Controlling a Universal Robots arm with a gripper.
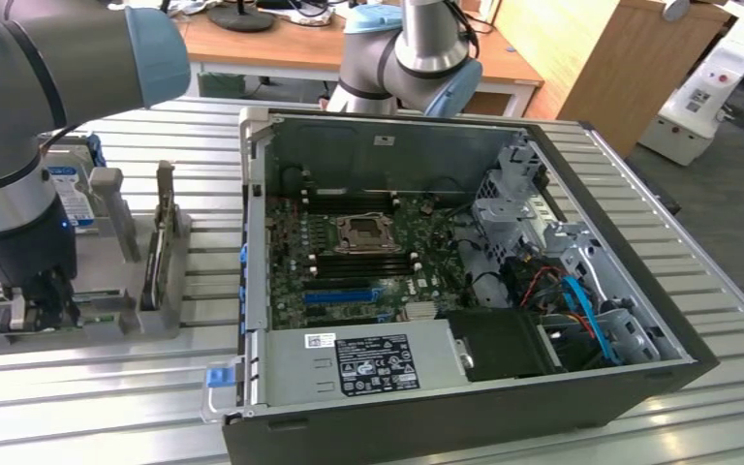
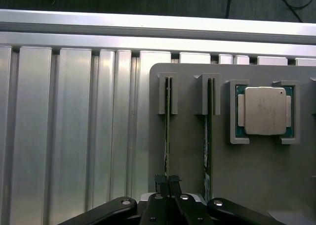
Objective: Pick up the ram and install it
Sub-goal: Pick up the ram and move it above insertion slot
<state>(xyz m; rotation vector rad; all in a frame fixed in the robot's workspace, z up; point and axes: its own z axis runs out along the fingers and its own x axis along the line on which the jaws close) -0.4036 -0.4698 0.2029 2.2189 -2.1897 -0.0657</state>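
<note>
Gripper [image 2: 167, 181]: fingers are closing together on the edge of the ram [image 2: 167, 136]. The ram is standing edge-up in a slot of the grey holder tray [image 2: 187, 153]. A second stick [image 2: 208, 136] is sitting just beside it, and a silver CPU chip [image 2: 265, 111] is lying in the neighbouring recess. An open computer case [image 1: 386, 145] is standing to the exterior view's right of the tray.

Robotics lab: slatted aluminium bench [image 1: 88, 412], opened computer tower [image 1: 476, 426], wooden desks [image 1: 307, 48] at twelve o'clock, white equipment [image 1: 701, 92] at two o'clock.
</note>
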